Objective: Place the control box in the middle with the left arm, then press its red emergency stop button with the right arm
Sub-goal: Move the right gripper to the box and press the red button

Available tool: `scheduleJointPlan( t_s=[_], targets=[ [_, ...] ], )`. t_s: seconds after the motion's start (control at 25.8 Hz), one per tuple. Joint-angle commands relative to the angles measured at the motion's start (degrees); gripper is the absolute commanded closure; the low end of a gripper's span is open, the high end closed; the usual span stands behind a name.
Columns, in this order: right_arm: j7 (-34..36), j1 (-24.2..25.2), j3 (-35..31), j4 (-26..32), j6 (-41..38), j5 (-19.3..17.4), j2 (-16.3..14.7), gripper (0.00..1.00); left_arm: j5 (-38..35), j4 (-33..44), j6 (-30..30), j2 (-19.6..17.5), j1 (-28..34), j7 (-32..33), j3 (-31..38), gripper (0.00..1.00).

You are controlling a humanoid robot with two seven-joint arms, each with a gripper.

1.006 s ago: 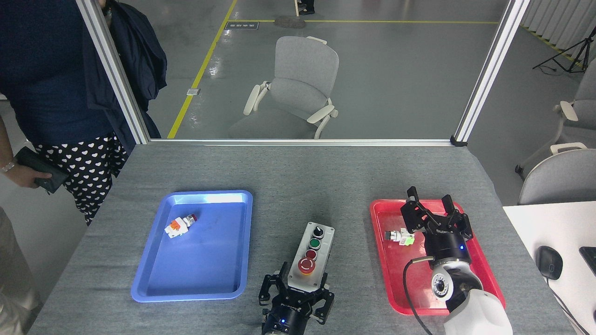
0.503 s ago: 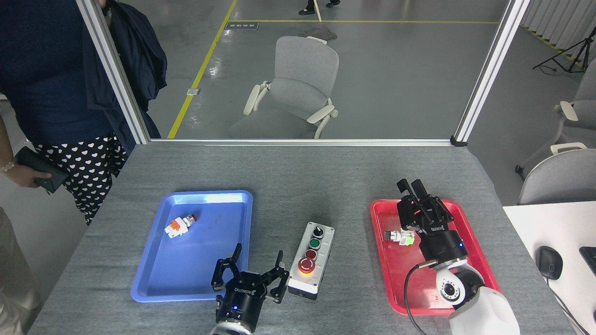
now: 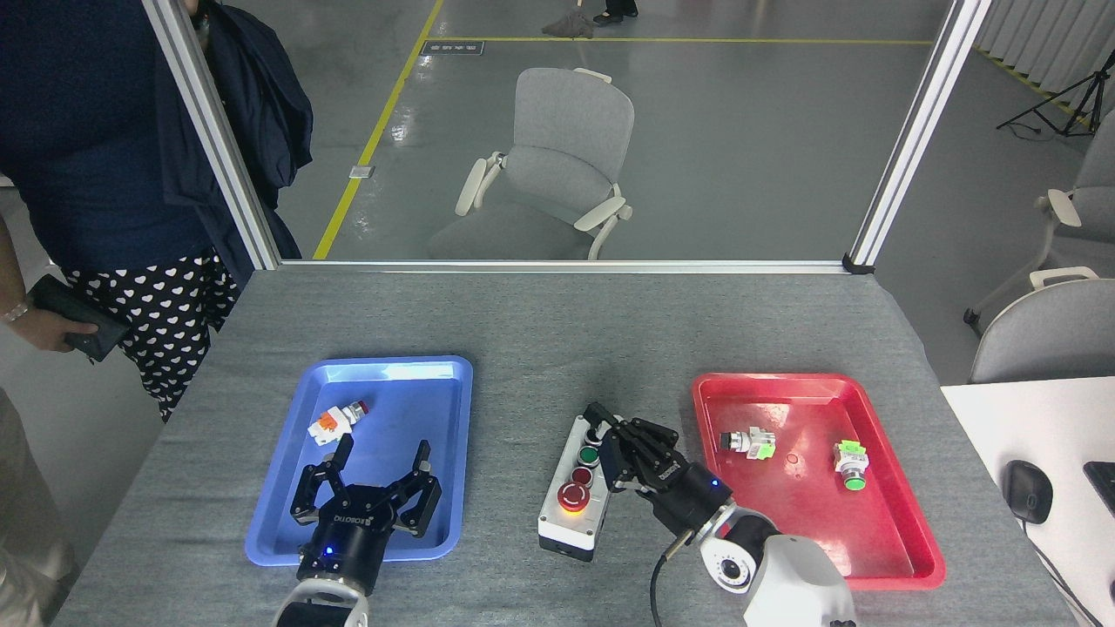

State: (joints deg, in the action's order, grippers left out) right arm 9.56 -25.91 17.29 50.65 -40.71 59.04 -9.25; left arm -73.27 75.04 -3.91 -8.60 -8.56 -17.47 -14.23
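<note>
Grey felt tabletop (image 3: 557, 348), and the control box (image 3: 582, 488) stands on it between the blue tray (image 3: 287, 522) and the red tray (image 3: 906, 531), touching neither. I judge the placing step done: the box sits in the middle, free of any grip. My left gripper (image 3: 381, 466) hovers over the blue tray with its fingers spread and nothing held. My right gripper (image 3: 605, 431) is at the box's far right edge, its fingers bunched together, empty; the tips lie over the black knob and green button end. Whether they touch the box, I cannot tell. The red emergency stop button (image 3: 571, 496) sits nearer me, uncovered, an orange glow at its rim. Pressing is left, I judge: the right fingertips must come back toward me along the row and down onto that button.
</note>
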Motion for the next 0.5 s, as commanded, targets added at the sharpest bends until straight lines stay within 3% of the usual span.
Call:
scheduleJointPlan(
  t_s=[0.0,0.12,0.46],
  targets=[
    [0.19,-0.19,3.36,-0.38,1.42,5.83,0.81,1.0,-0.03,0.28,3.82,-2.65,0.47,-0.02,2.1,0.01],
    [0.1,-0.02,3.71,-0.55,1.33,7.67,0.28,1.0,-0.03,0.2,4.97,-4.49,0.39,-0.02,2.28,0.01],
    [-0.51,-0.11,3.71,-4.33,1.33,7.76,-0.16,1.0,1.29,-0.24,10.42,-6.34,0.74,-0.02,5.36,0.01]
  ],
)
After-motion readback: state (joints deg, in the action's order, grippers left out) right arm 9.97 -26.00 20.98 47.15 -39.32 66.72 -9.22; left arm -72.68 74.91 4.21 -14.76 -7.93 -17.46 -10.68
